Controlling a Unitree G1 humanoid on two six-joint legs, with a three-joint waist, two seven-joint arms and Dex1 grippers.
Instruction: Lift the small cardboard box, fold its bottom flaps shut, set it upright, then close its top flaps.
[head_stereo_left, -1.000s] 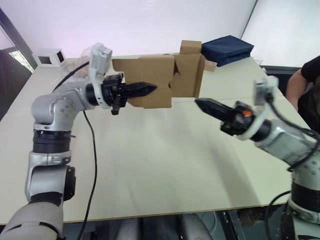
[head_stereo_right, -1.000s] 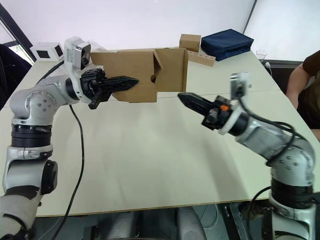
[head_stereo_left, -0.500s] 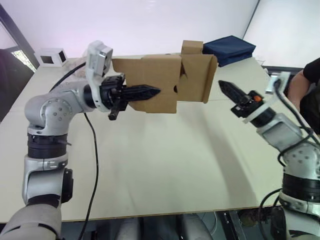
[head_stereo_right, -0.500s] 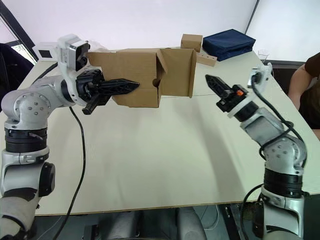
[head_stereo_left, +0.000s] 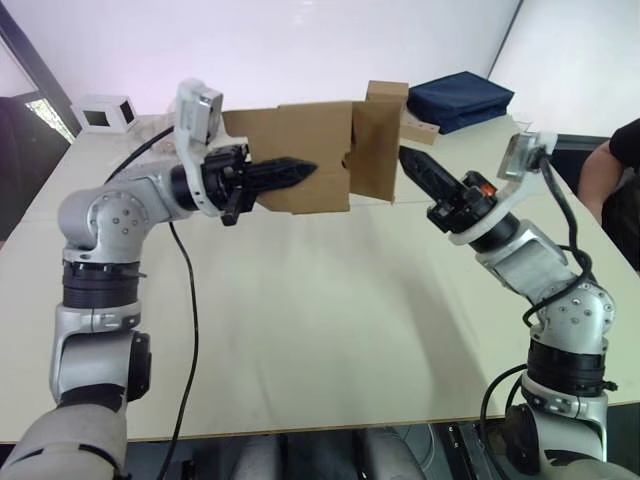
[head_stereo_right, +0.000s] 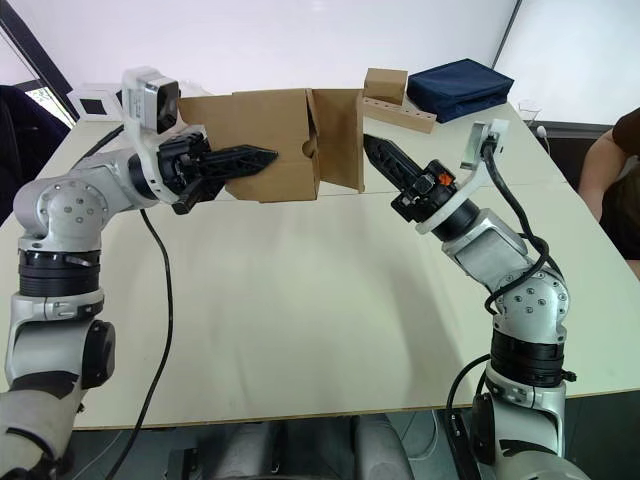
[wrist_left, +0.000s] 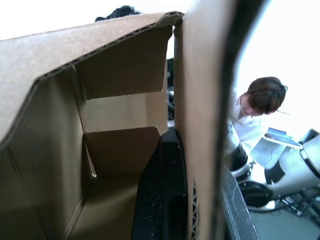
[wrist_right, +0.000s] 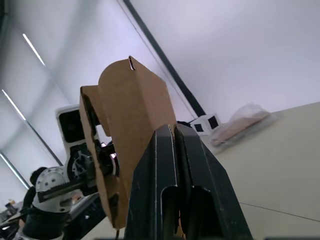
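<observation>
My left hand (head_stereo_left: 300, 170) clamped on small cardboard box (head_stereo_left: 300, 160), held above counter (head_stereo_left: 320, 320). My right hand (head_stereo_left: 412, 165), fingers together, pressing bottom flap (head_stereo_left: 375, 150). Next: push flap shut.

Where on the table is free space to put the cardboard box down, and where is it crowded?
The table is bare from its near edge up to below the held cardboard box. The far edge is crowded: white box, small brown box, dark blue bag.

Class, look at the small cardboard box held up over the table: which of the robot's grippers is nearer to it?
Left. The left gripper is shut on the small cardboard box's wall; the right gripper, shut, is at its open flap.
</observation>
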